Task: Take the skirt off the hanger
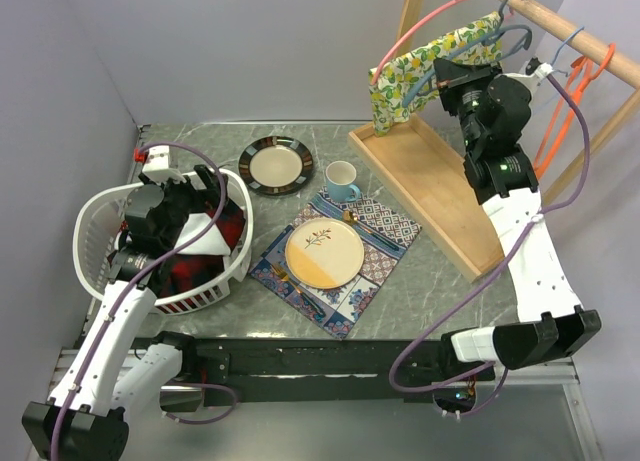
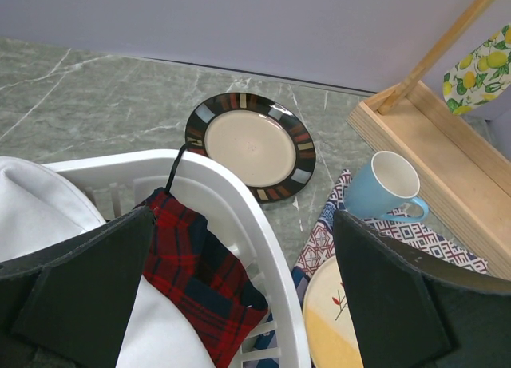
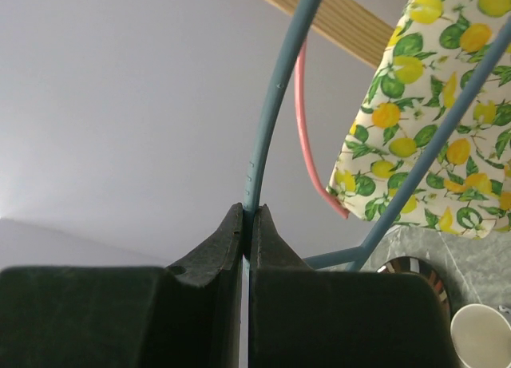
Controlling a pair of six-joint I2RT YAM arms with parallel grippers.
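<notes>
Plainly, the right jaws are pressed fully together on the thin blue wire of a hanger [image 3: 275,89], with nothing else between them. Just beside that wire hangs the lemon-print skirt [image 1: 405,86], spread along the pink hanger behind it under the rail [image 1: 570,36] at the far right. Its long axis slopes down and to the left, away from the jaws. The cloth probably has to slide off leftward. The left jaws stand wide and empty over the basket [image 1: 95,216] at near left, well apart from the skirt. The right arm [image 1: 530,231] is far nearer.
</notes>
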